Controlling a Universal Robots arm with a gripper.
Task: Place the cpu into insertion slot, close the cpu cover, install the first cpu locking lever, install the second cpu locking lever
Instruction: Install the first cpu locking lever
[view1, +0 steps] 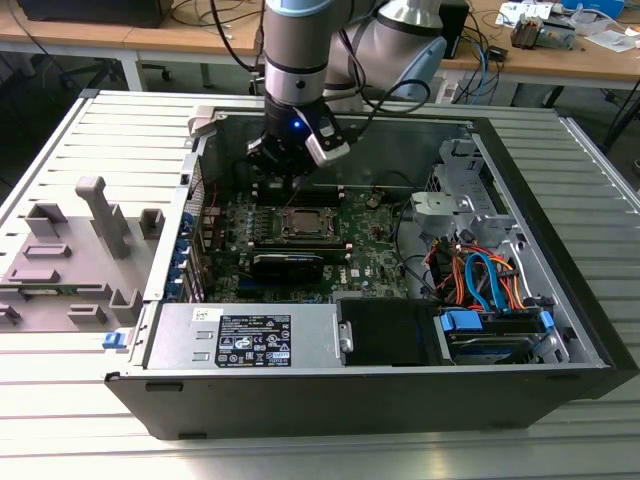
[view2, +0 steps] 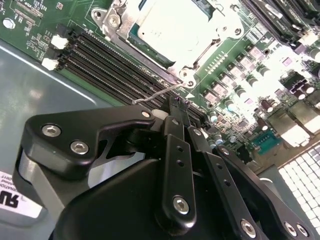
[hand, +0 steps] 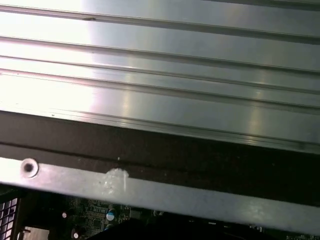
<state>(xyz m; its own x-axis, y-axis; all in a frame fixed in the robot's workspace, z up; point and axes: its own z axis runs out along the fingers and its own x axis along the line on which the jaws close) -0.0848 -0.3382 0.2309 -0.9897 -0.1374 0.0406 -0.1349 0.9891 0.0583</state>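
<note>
The cpu (view2: 175, 30) lies flat in the insertion slot (view1: 283, 231) on the green motherboard, its silvery top showing. The cpu cover (view2: 150, 54) lies down around it as a metal frame. A thin wire locking lever (view2: 161, 92) sticks out from the socket's corner, raised off the board. My gripper (view2: 178, 104) hovers with its black fingers shut together, the tips just beside that lever's free end. In the exterior view the gripper (view1: 290, 178) hangs inside the case just behind the cpu (view1: 303, 222).
Long black memory slots (view2: 100, 55) run beside the socket. The open computer case (view1: 560, 330) holds a power supply (view1: 250, 335) at the front and a drive cage with cables (view1: 480, 280) at the exterior view's right. A grey fixture (view1: 70, 250) stands on the table at the left.
</note>
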